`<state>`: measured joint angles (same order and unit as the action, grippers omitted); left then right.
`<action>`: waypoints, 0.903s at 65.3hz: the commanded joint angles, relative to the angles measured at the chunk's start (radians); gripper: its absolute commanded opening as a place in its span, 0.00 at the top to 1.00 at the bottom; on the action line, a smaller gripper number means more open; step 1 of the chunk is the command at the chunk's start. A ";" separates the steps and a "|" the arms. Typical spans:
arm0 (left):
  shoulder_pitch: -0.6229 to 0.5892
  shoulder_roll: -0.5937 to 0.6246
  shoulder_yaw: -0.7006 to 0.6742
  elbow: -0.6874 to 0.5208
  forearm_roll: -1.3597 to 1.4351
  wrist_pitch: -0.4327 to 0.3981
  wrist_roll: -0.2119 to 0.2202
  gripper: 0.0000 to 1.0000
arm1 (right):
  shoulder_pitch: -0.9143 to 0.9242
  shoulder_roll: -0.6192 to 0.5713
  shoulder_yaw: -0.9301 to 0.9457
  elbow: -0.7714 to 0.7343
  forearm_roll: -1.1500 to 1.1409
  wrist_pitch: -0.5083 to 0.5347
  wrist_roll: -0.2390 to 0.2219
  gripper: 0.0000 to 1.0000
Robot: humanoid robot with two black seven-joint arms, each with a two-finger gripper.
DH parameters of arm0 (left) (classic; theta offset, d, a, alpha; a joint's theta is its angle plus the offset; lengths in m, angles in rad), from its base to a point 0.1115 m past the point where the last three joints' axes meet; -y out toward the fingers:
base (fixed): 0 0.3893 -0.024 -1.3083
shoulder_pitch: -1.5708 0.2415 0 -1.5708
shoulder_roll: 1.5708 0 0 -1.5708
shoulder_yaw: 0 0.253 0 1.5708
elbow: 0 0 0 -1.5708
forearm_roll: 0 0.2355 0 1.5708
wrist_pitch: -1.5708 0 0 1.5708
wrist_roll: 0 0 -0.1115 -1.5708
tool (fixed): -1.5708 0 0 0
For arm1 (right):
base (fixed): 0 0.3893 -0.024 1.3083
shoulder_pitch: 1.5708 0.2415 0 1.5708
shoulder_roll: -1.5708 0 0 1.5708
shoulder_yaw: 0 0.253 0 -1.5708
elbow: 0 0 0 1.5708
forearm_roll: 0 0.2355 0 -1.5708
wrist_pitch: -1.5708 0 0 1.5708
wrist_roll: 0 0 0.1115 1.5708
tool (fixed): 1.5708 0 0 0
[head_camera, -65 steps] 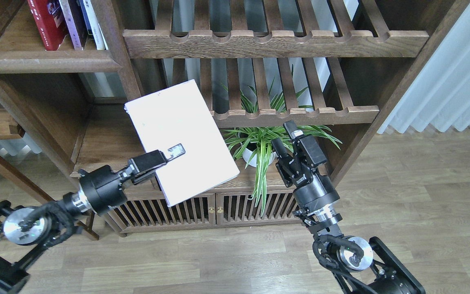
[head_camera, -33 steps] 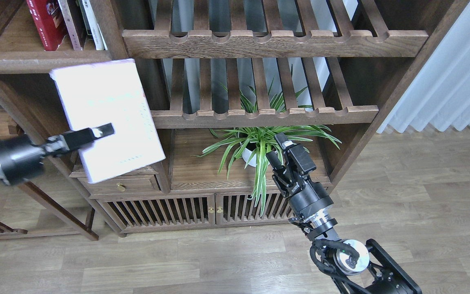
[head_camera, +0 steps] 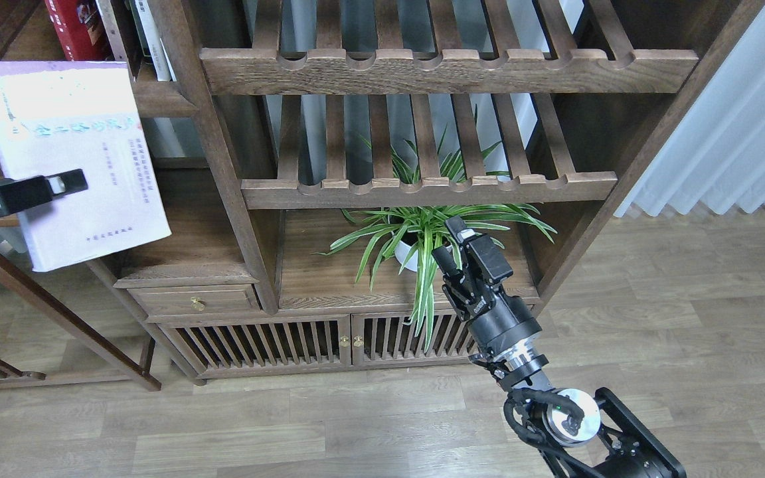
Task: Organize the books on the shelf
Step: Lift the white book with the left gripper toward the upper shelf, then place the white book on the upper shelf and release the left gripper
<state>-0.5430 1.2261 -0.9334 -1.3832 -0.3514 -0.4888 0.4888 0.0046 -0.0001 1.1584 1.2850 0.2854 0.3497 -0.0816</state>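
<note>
My left gripper (head_camera: 67,182) is shut on the thick white/pale lavender book (head_camera: 90,146) and holds it flat-on at the far left, in front of the dark-brown shelf board (head_camera: 163,99). On that shelf stand a bright red book (head_camera: 70,20) and other books (head_camera: 147,33), cut off by the top edge. The dark maroon book is not seen. My right gripper (head_camera: 452,242) is open and empty, low in front of the potted plant.
A spider plant in a white pot (head_camera: 416,239) stands on the lower board. Two slatted racks with scalloped rails (head_camera: 449,66) fill the bookcase's middle. A drawer (head_camera: 190,302) and slatted cabinet doors (head_camera: 329,338) sit below. White curtain at right.
My left gripper has carried the white book up and to the left, from the bookcase's middle to beside the upper left shelf. The right gripper dropped slightly and then held still.
</note>
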 commanded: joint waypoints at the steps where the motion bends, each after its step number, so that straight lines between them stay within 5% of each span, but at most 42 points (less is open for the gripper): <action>1: -0.025 0.050 0.001 0.001 -0.034 0.000 0.000 0.88 | 0.003 0.000 0.000 -0.001 0.000 0.000 -0.001 0.15; 22: -0.100 0.151 0.007 0.009 -0.078 0.000 0.000 0.88 | 0.014 0.000 -0.002 -0.006 0.000 0.000 -0.004 0.15; 59: -0.222 0.110 0.012 0.150 -0.074 0.000 0.000 0.91 | 0.023 0.000 -0.029 -0.006 -0.002 0.003 -0.006 0.15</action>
<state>-0.7406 1.3660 -0.9221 -1.2486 -0.4297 -0.4888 0.4886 0.0277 -0.0001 1.1309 1.2788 0.2853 0.3522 -0.0859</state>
